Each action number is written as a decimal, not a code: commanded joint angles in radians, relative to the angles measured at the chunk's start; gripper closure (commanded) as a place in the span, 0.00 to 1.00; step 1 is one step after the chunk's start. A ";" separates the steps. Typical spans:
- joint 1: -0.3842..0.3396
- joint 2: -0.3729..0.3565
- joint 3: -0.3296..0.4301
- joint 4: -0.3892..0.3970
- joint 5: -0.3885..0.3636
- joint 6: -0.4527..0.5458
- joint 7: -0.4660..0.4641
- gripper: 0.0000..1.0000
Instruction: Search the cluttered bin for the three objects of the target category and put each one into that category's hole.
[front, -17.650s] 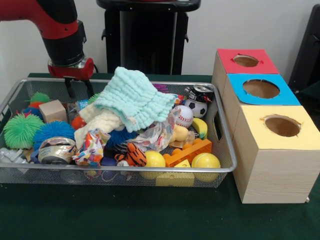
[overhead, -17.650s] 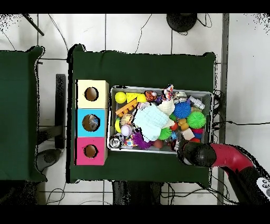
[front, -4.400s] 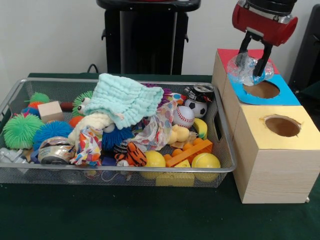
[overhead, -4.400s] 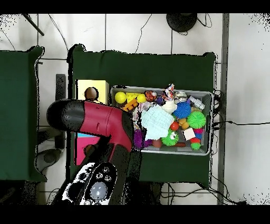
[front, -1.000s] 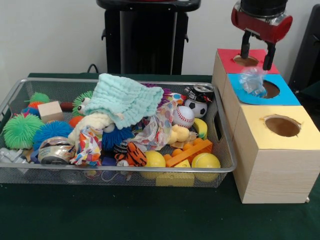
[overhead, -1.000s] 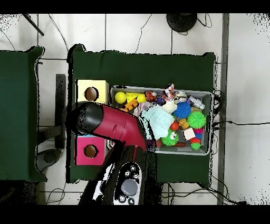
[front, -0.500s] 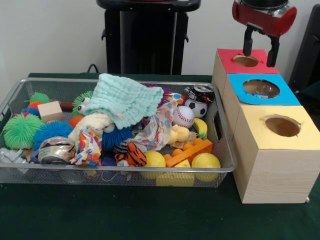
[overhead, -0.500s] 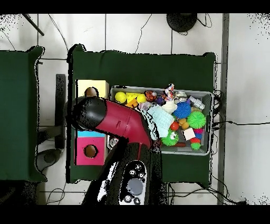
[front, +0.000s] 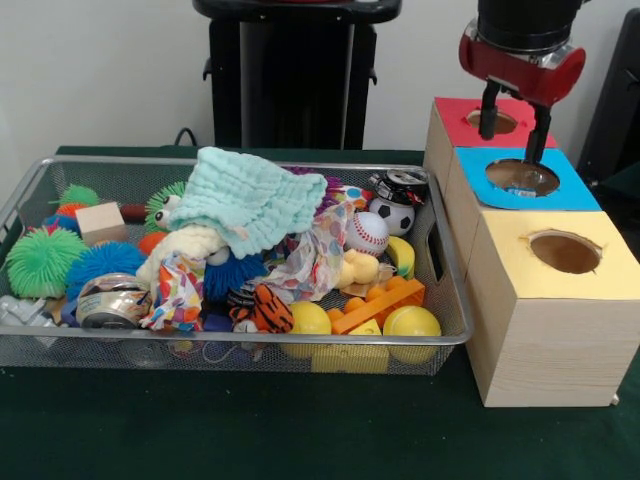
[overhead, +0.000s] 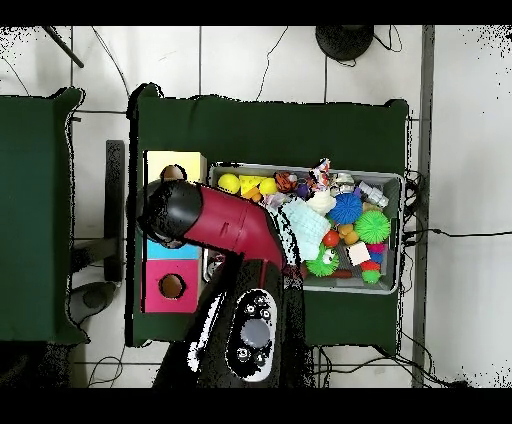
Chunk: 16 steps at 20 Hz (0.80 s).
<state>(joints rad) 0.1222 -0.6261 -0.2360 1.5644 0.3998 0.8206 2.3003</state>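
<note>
Green cloth covers the desk (front: 300, 430), on which a wire-mesh bin (front: 440, 300) heaped with toys is set beside a row of three wooden boxes, presumably so that each find can be carried only a short way to its hole. Something pale and crumpled is seen lying inside the blue-topped box's hole (front: 522, 178), apparently a target object already dropped in. Directly above that hole the tool (front: 513, 122) is held pointing straight down on the red arm (overhead: 225, 222), its fingers apart and empty.

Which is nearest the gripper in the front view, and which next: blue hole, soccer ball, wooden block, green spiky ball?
From the gripper:
1. Blue hole, right beneath it.
2. Soccer ball, bin's right end.
3. Wooden block, bin's left part.
4. Green spiky ball, far left.
</note>
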 joint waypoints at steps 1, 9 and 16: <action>-0.063 0.060 -0.023 -0.097 -0.135 -0.027 0.029 0.00; -0.151 -0.013 0.000 -0.096 -0.204 0.064 -0.032 0.00; -0.310 -0.067 0.076 -0.057 -0.295 0.008 -0.243 0.00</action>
<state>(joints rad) -0.0580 -0.6615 -0.2458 1.4942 0.2144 0.8208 2.2999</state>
